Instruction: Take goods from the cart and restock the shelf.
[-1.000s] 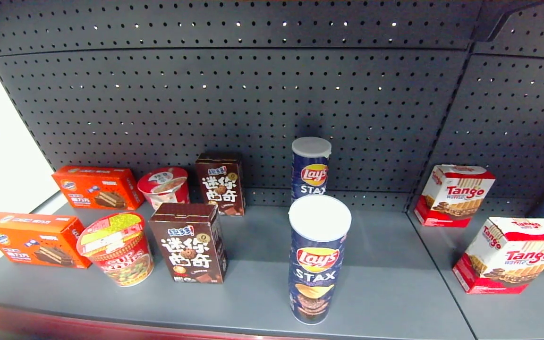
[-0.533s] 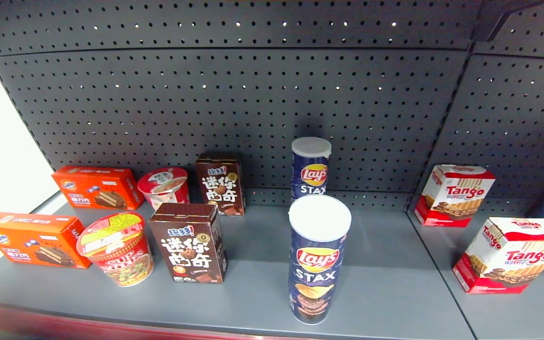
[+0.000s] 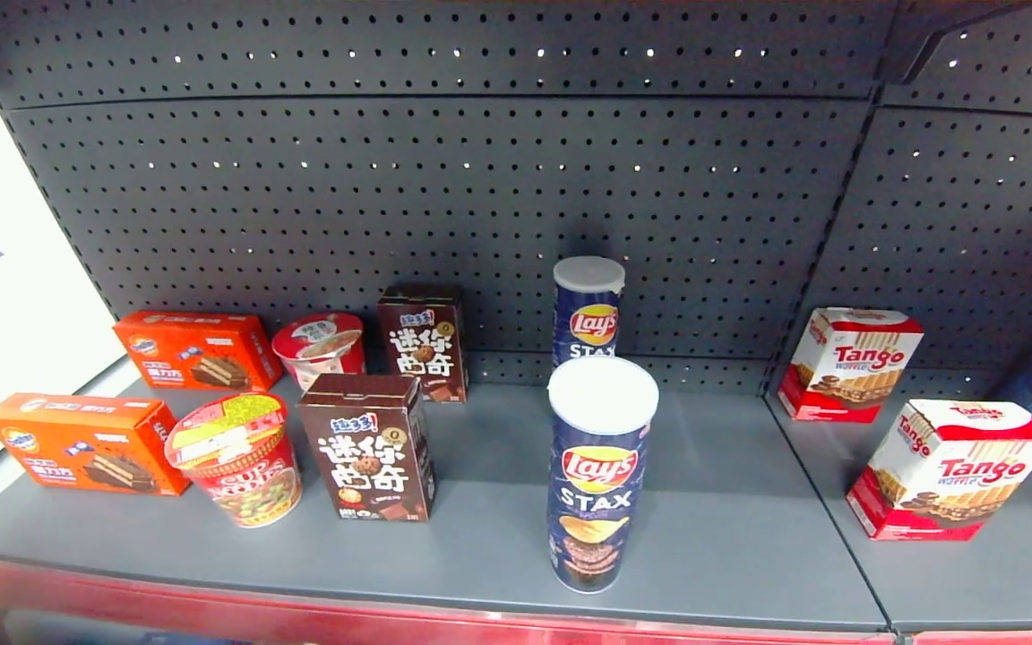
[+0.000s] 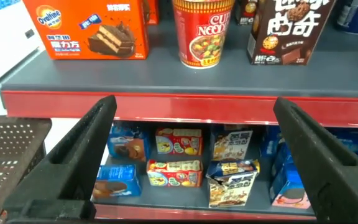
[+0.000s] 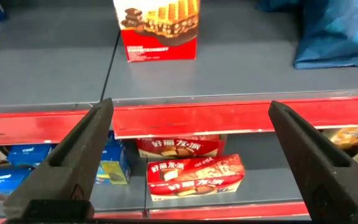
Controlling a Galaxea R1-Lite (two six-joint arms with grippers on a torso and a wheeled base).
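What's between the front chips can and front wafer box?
Nothing; head view shows bare grey shelf between blue cylindrical chips can and red cardboard wafer box.

The front chips can (image 3: 602,466) hides the lower part of the rear chips can (image 3: 588,309).

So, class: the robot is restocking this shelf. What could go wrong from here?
1. The tall front can stands upright near the red lip; an arm reaching past it might topple it.
2. The open left tool and right tool face that lip and could catch it when rising.
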